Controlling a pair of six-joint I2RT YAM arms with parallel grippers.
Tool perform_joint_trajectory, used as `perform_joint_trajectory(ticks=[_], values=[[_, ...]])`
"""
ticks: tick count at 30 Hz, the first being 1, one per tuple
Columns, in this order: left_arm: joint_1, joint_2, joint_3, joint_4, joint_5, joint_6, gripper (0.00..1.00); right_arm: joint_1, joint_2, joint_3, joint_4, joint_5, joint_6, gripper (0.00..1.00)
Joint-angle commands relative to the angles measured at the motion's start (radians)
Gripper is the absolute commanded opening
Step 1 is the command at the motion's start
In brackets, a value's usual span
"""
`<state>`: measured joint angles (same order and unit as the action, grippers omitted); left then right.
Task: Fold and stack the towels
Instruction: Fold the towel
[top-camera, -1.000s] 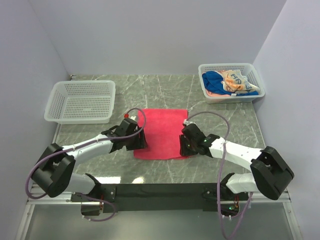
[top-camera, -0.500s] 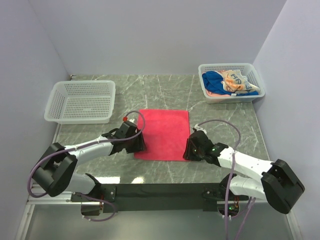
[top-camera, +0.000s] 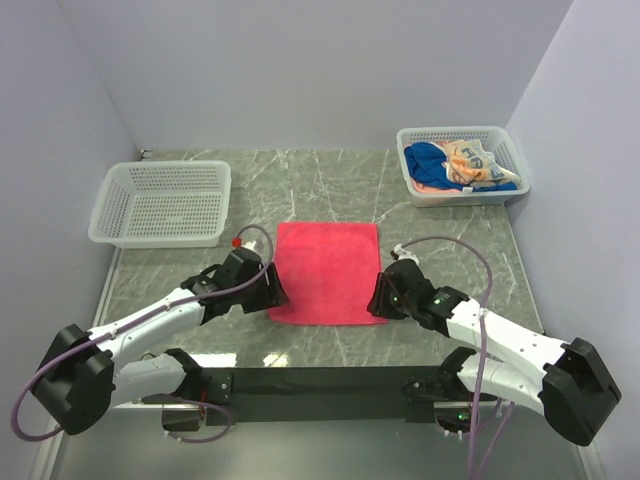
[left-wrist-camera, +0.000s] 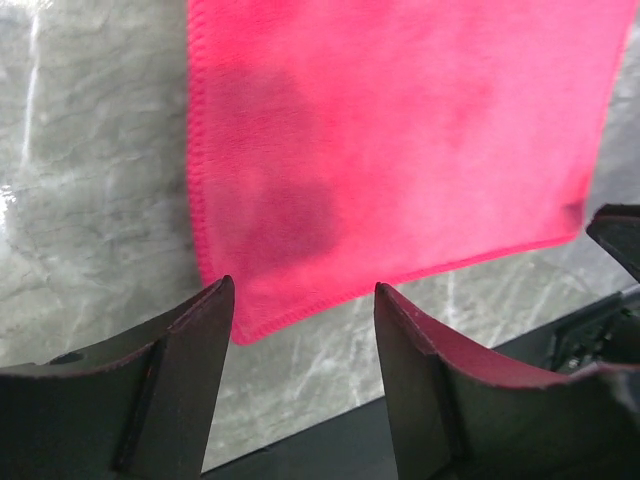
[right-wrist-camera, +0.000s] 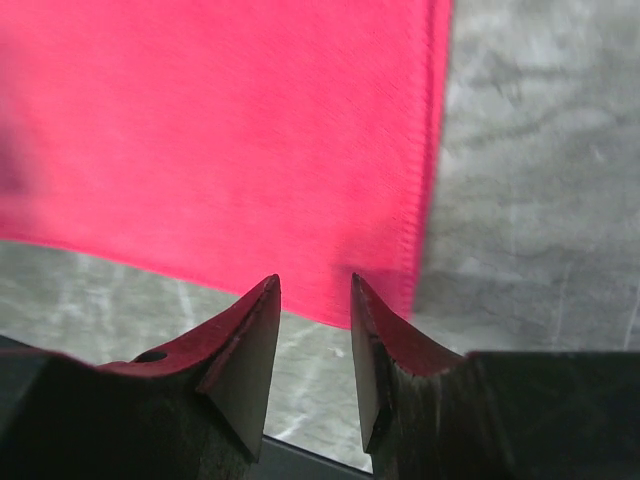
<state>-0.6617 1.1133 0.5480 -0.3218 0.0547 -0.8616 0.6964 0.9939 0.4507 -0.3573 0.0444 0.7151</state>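
Corners along the near hem look best for pinching the soft, light pink-red cloth towel (top-camera: 326, 272); left gripper (left-wrist-camera: 302, 290) gapes wide, right gripper (right-wrist-camera: 313, 282) narrow, both empty.

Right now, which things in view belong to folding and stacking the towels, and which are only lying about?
Belong to the job:
pink-red towel, spread flat on the table
blue towel and printed orange towel, bunched in the right basket

Only lying about:
left basket, white mesh, nothing in it
right basket, merely holding those towels
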Motion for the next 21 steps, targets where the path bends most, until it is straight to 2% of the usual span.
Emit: perform_joint_trajectory(ticks=[1,4,5,7,8,12,18,21], values=[[-0.013,-0.023,0.061,-0.036,0.005,-0.004,0.63,-0.005,0.005,0.059,0.003,0.018,-0.017,0.41],[-0.018,0.017,0.047,-0.011,0.028,0.010,0.59,-0.005,0.034,0.030,0.037,-0.011,0.004,0.41],[-0.021,0.051,0.037,-0.005,0.039,0.012,0.54,-0.006,0.043,0.017,0.043,-0.024,0.012,0.37],[-0.026,0.088,0.024,0.016,0.066,0.018,0.50,-0.005,0.049,-0.013,0.057,-0.029,0.035,0.36],[-0.030,0.117,0.011,0.021,0.071,0.018,0.43,-0.006,0.054,-0.020,0.057,-0.032,0.041,0.36],[-0.036,0.134,-0.031,0.026,0.094,0.001,0.36,-0.008,0.054,-0.043,0.029,-0.035,0.052,0.36],[-0.038,0.037,-0.088,-0.016,0.077,-0.045,0.38,-0.017,0.045,-0.038,0.003,-0.035,0.047,0.36],[-0.038,-0.039,-0.041,-0.063,0.025,-0.050,0.48,-0.018,0.002,0.024,0.007,-0.006,-0.002,0.36]])
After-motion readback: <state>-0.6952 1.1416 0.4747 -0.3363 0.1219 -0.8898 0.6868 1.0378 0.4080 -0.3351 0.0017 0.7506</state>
